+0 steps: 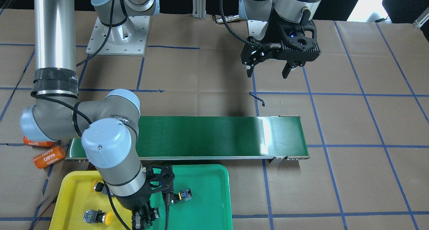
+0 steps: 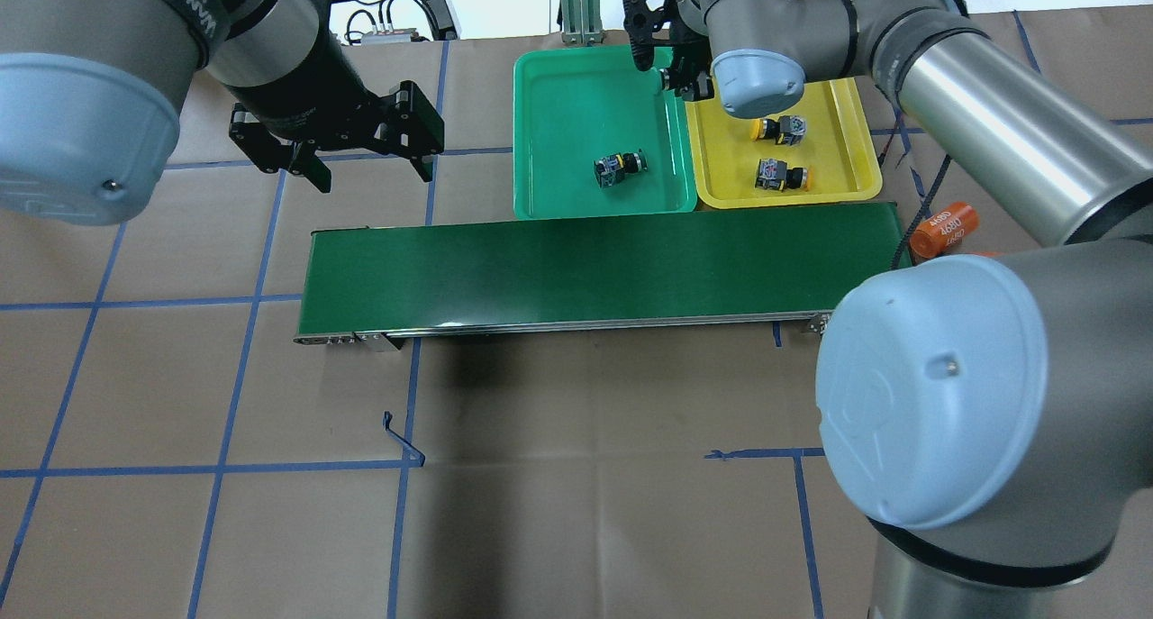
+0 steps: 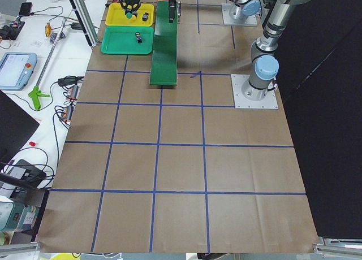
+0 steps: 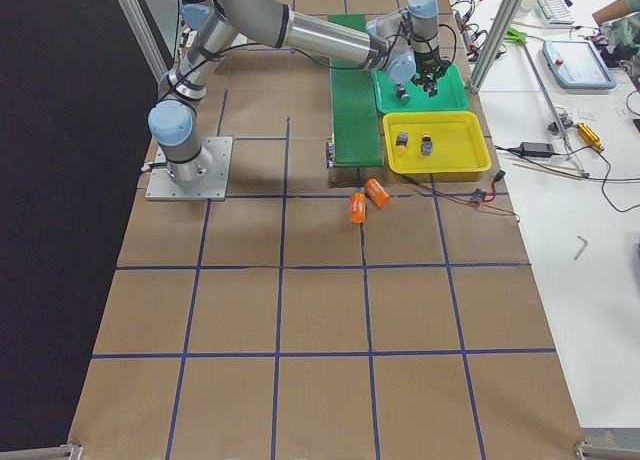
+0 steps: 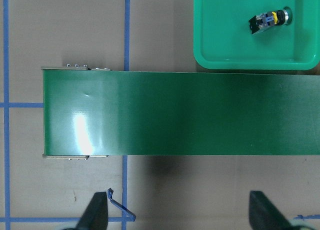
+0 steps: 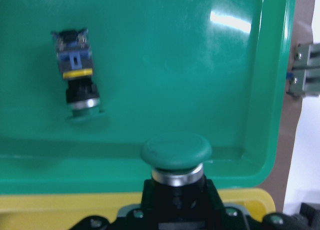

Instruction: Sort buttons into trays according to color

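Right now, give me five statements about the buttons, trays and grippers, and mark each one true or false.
1. Two yellow-capped buttons lie in the yellow tray. True.
2. The left gripper is shut on a button. False: it is open and empty, above the table.
3. The right gripper holds a green-capped button. True.
4. A button rides on the conveyor belt. False: no button shows on it.
5. The green tray holds three loose buttons. False: only one loose button lies in it, on its side.
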`<state>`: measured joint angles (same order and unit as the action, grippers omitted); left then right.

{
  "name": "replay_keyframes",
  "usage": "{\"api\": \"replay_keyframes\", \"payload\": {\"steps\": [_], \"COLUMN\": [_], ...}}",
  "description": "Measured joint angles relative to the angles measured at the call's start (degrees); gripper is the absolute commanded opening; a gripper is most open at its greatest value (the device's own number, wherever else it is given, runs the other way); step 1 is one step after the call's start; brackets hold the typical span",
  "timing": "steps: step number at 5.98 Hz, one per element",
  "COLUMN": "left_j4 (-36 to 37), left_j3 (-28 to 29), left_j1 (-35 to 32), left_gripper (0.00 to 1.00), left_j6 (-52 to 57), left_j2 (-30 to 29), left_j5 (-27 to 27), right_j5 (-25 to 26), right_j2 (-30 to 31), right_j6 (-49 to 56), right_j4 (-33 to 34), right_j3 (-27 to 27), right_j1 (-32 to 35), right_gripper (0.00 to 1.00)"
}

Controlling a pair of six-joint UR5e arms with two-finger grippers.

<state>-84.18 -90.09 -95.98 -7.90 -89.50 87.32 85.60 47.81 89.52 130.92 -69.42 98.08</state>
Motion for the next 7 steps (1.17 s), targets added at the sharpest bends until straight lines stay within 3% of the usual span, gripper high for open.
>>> {"api": "replay_keyframes", "payload": {"steps": [1, 3, 4, 7], "left_j4": [-0.01, -0.06, -0.03, -0.03], "left_j3": [-0.03, -0.87, -1.04, -0.87], "left_j1": [-0.08, -0.23, -0.26, -0.18], "left_gripper": [0.98, 0.98, 0.98, 0.98], "left_j6": [0.00, 0.06, 0.08, 0.08], "left_j2": [0.05, 0.98, 1.05, 1.17], "left_j5": [0.19, 0.74, 0.73, 0.40], "right_j5": [-2.87, -5.99, -3.93, 2.62], "right_j2": [-3.01, -3.94, -1.66, 10.41], "right_j6": [-2.14, -4.33, -4.69, -9.72], "right_j4": [0.77, -0.33, -4.06, -25.66], "right_j3": [1.24, 1.71, 1.76, 1.03], "right_j1": [0.99, 1.56, 1.44, -0.98], "right_gripper": [1.00, 1.00, 1.00, 1.00]}}
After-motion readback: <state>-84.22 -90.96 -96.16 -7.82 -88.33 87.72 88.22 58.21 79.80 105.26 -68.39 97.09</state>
